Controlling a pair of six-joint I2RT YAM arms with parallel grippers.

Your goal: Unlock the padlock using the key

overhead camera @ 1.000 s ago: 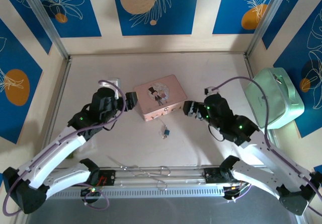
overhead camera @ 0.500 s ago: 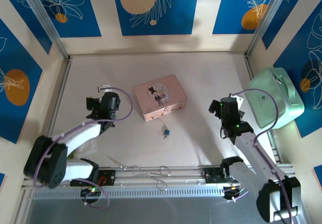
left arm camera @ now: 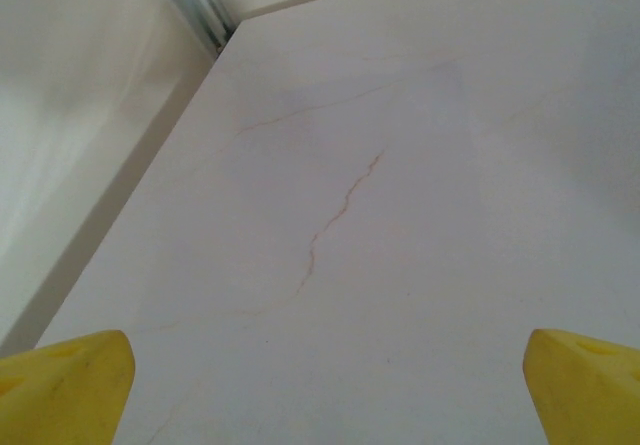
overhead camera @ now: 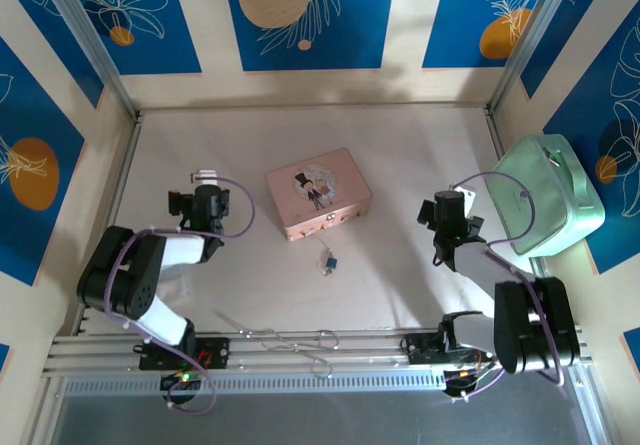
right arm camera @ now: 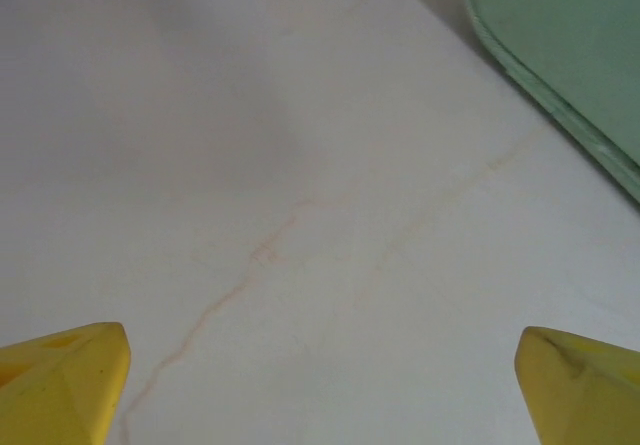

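A robot test cell: a pale table (overhead camera: 400, 145) walled by blue leaf-print panels (overhead camera: 305, 15) and framed in aluminium rails (overhead camera: 92, 45).

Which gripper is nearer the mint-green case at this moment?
Right. The right gripper is close beside the mint-green case; the left gripper is on the far side of the pink box from it.

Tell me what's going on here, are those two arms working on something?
Nothing is being handled right now. Both arms sit folded near their bases, the left fingers and right fingers wide open and empty above the table. The small blue padlock they are meant to unlock lies untouched mid-table, just on the arms' side of a pink box. A green case sits at the right edge.
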